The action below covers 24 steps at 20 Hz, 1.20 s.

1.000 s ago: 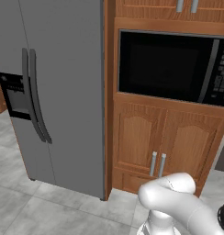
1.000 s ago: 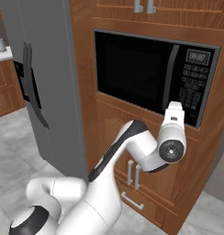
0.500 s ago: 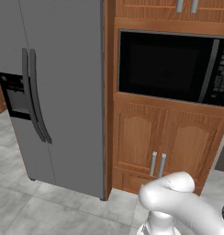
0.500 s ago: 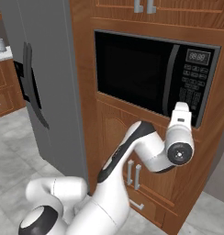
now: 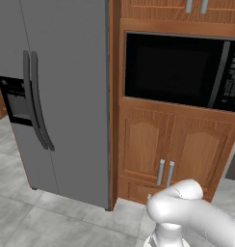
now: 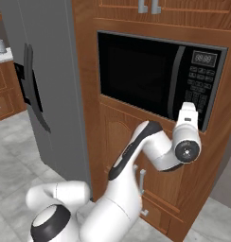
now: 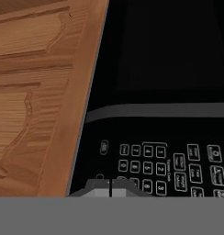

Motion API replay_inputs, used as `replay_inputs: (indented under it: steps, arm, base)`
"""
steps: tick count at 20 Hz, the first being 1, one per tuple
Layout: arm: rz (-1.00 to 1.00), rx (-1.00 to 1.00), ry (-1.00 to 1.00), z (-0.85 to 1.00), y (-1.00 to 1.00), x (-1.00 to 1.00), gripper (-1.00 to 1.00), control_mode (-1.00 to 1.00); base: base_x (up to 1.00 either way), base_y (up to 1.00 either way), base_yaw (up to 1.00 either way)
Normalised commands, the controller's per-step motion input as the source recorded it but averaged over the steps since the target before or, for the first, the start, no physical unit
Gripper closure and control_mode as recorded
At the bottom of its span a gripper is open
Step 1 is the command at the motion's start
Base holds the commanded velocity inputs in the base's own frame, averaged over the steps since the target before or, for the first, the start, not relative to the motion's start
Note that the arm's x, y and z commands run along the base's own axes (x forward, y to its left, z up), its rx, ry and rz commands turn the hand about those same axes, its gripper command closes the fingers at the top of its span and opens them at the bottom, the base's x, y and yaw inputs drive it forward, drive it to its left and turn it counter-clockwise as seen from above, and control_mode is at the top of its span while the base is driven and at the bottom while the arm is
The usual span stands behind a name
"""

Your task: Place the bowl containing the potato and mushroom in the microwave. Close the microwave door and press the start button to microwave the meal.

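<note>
Gripper [image 7: 111, 187] fingers are pressed together with no gap between them and nothing held, their two tips meeting at the bottom of the hand view right in front of the lowest row of buttons on the button panel [image 7: 173, 170]; whether the tips actually touch a button cannot be told. In the right base view the hand [image 6: 189, 119] stands upright against the lower edge of the button panel [image 6: 201, 85], with the white arm [image 6: 150, 146] bending up to it from the base.

Just beyond the fingertips, the microwave [image 6: 160, 80] is set into wooden cabinetry [image 6: 131, 142], with the microwave door [image 6: 136, 71] closed flush and its dark window showing nothing of the interior. A grey bar handle [image 7: 155, 110] runs along the door's edge beside the panel. Cabinet doors with metal pulls [image 5: 164, 172] sit below the microwave [image 5: 182, 70].

Farther to the left stands a grey refrigerator [image 5: 61, 96] with long dark handles [image 5: 36, 101], on a grey tiled floor [image 5: 42, 222].
</note>
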Motion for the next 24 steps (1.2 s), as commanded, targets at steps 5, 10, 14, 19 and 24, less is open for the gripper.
replay_inputs:
  steps: [5,10,14,19,24]
  arm:
    - [0.0,0.0,0.0,-0.12,-0.07,0.2,1.0,-1.0]
    - [0.0,0.0,0.0,-0.11,-0.2,0.14,1.0,-1.0]
    - [0.0,0.0,0.0,-0.08,-0.2,0.19,1.0,-1.0]
    - [0.0,0.0,0.0,-0.08,-0.14,0.23,1.0,-1.0]
    - [0.0,0.0,0.0,-0.12,-0.02,0.26,1.0,-1.0]
  base:
    - [0.0,0.0,0.0]
    - [0.0,0.0,0.0]
    - [0.0,0.0,0.0]
    - [0.0,0.0,0.0]
    - [0.0,0.0,0.0]
